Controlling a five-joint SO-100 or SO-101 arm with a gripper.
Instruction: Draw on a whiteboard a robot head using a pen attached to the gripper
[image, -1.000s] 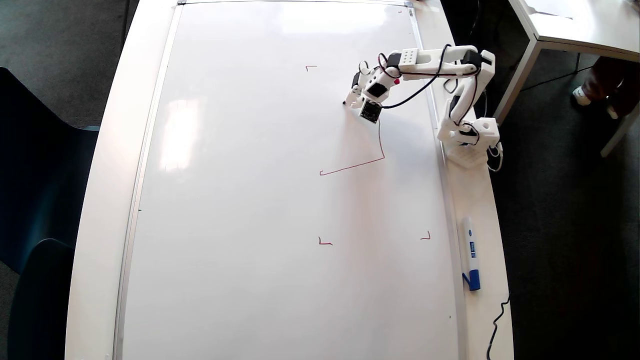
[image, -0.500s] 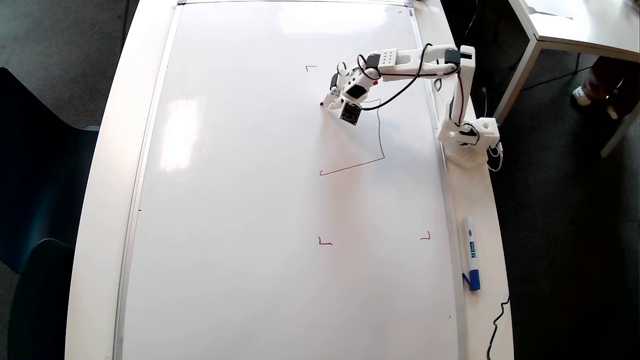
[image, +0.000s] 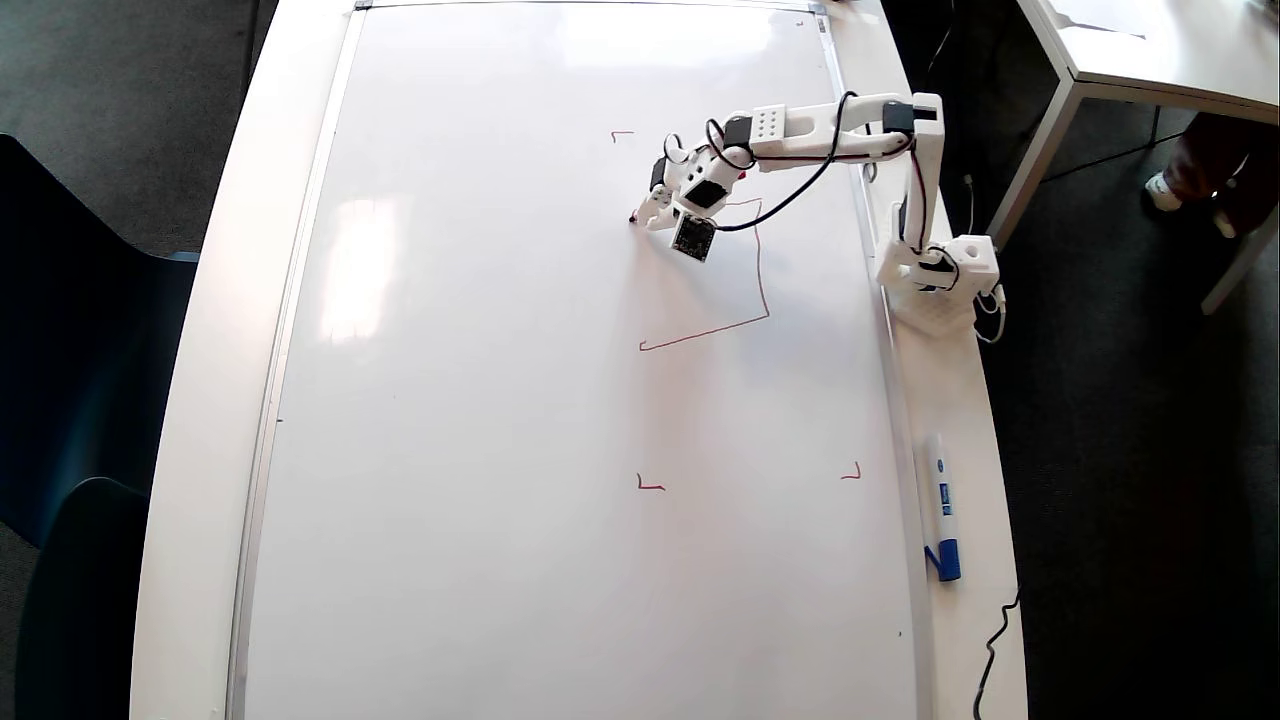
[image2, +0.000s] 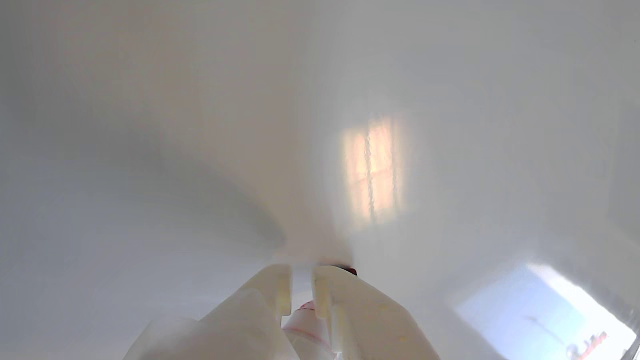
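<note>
A: Dark carpet was seen around a white table, and on that table the whiteboard (image: 500, 400) was laid flat, its glossy face taking up nearly the whole top.

B: Where was the arm placed against the whiteboard?

A: Its base (image: 938, 275) was fixed just off the board's right edge in the overhead view, and the arm was stretched leftward over the board's upper part. The gripper (image: 652, 208) was held low over the board, above the unfinished robot head (image: 762, 290).

B: How much of that drawing was visible?

A: Only an open shape in red: a short top stroke beside the gripper, a long side line running down, and a slanted bottom line toward the board's middle. Small red corner marks (image: 649, 485) were noted on the board below it.

B: And the claw's state?

A: In the wrist view the gripper (image2: 301, 289) was seen with its two fingers (image2: 272, 292) drawn close together around the pen (image2: 307, 320), whose red end was pressed near the board surface (image2: 200, 125).

B: Anything else near the whiteboard?

A: A white marker with a blue cap (image: 940, 505) was left lying just off the board's right edge, below the arm base.
</note>
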